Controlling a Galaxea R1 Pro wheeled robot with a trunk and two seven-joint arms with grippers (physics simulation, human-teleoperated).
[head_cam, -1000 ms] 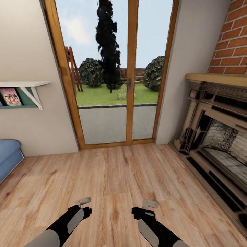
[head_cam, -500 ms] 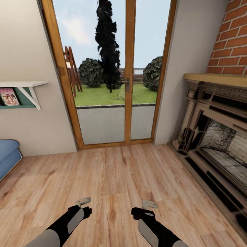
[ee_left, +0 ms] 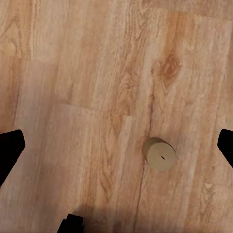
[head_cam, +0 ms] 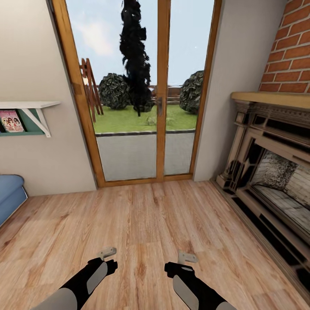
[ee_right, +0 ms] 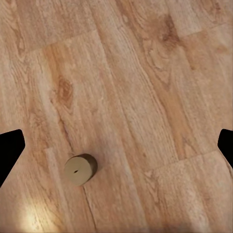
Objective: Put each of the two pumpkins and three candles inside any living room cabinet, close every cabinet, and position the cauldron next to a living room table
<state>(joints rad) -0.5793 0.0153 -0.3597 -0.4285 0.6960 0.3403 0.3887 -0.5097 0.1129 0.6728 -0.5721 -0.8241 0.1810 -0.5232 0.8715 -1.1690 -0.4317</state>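
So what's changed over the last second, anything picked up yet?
Nothing picked up. The head view swung slightly right at first, shifting the glazed doors and fireplace left in frame, then settled. Left gripper and right gripper stay open and empty over the floor; a candle stands below.

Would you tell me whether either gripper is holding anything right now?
Nothing is held: the left gripper and right gripper are open, and one candle stands on the floor.

Sofa (head_cam: 9, 196) cut by frame edge; fireplace (head_cam: 275, 172) cropped too; both pincers' fingertips at wrist-view edges.
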